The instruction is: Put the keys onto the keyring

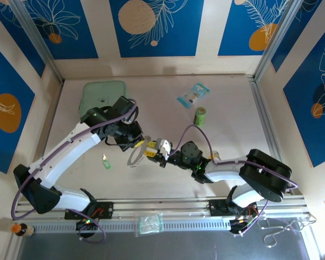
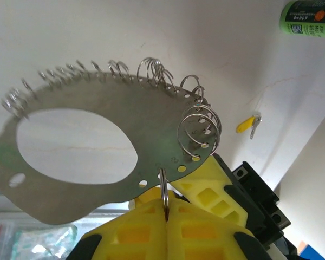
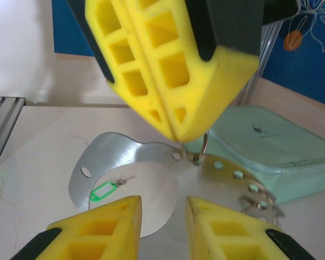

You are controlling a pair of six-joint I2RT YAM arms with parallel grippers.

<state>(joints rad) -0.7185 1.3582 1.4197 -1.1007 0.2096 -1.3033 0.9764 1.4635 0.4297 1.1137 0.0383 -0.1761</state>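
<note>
Sketchy: left end effector [image 2: 166, 216] pinches one thin ring [image 2: 164, 190] on the keyring [image 2: 151, 124], right end effector [image 3: 162, 216] released, so the keyring could slip free.

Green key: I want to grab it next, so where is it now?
In the top view the green key lies on the table left of centre, beside the left arm and just left of the keyring.

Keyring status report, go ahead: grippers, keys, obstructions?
Left gripper shut on a keyring ring, holding it up. Right gripper open at its edge. Green key, yellow key loose on table. Nothing blocking.
</note>
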